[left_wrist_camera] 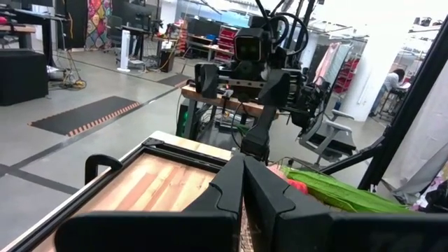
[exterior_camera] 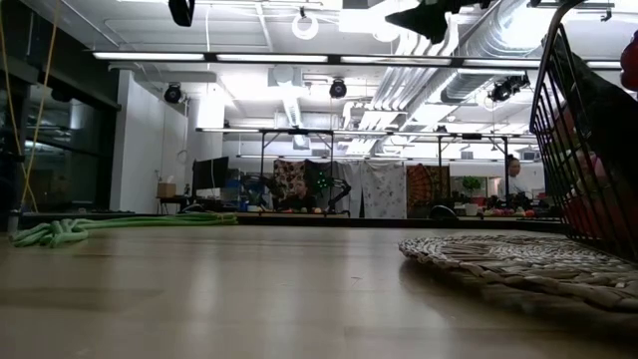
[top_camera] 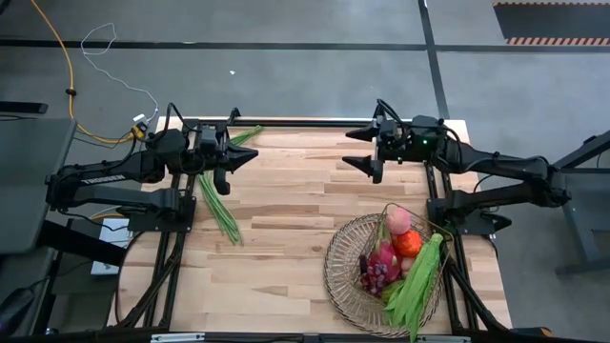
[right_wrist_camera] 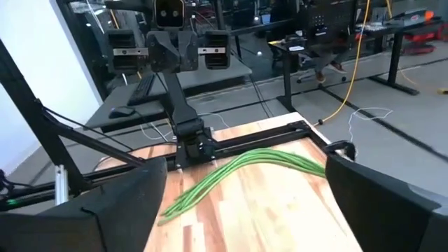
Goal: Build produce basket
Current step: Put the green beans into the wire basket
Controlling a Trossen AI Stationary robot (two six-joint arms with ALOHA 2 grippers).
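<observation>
Probably robotics lab: exposed ducts [exterior_camera: 469, 45], workbenches [exterior_camera: 299, 214] (concrete floor).

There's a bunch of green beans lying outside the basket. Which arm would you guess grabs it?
Probably the left. The green beans lie on the table just under the left gripper, whose fingers are closed. The right gripper, open, hangs farther off, nearer the basket.

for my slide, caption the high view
Dark wire basket holding produce, long green bean bunch left out, both arms raised.

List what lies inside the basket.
In the basket: a peach, an orange-red fruit, a dragon fruit, grapes and a large green leafy item. Anything beneath them is covered.
</observation>
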